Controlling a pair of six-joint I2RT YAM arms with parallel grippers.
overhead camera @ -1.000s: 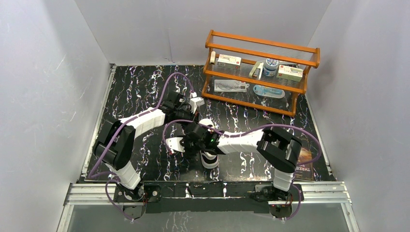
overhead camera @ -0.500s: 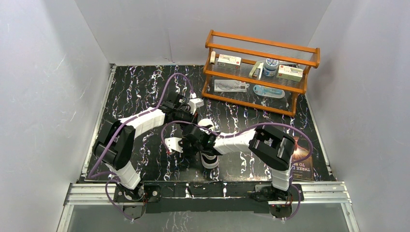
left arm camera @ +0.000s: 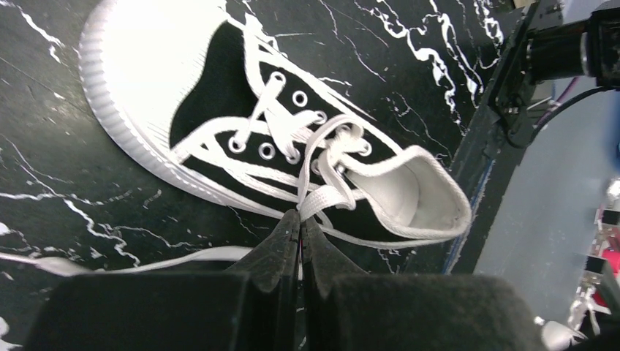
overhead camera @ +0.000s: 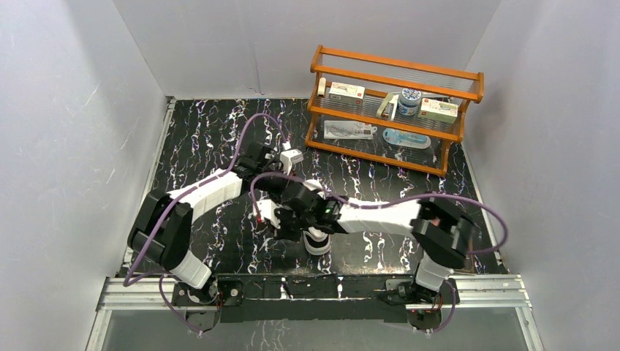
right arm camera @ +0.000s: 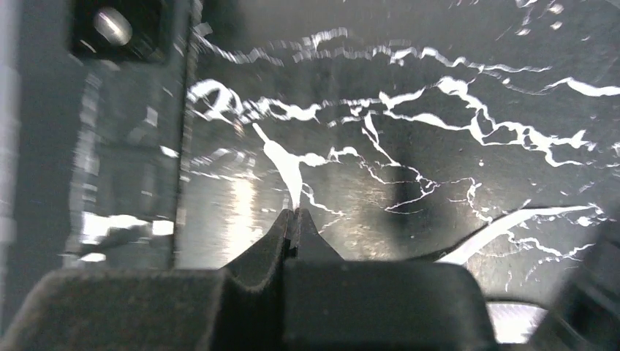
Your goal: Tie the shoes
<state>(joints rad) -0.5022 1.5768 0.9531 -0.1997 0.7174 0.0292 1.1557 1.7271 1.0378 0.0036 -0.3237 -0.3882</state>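
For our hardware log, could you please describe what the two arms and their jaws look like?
The left arm and right arm both have white link covers between chunky black joint housings. A purple cable loops loosely along each. Their jaws are matte black and taper to narrow tips. No readable markings show.

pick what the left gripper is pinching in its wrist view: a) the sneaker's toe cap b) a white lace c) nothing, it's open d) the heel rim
b: the left gripper has its fingers closed on a white lace that leads up to the eyelets of the black sneaker.
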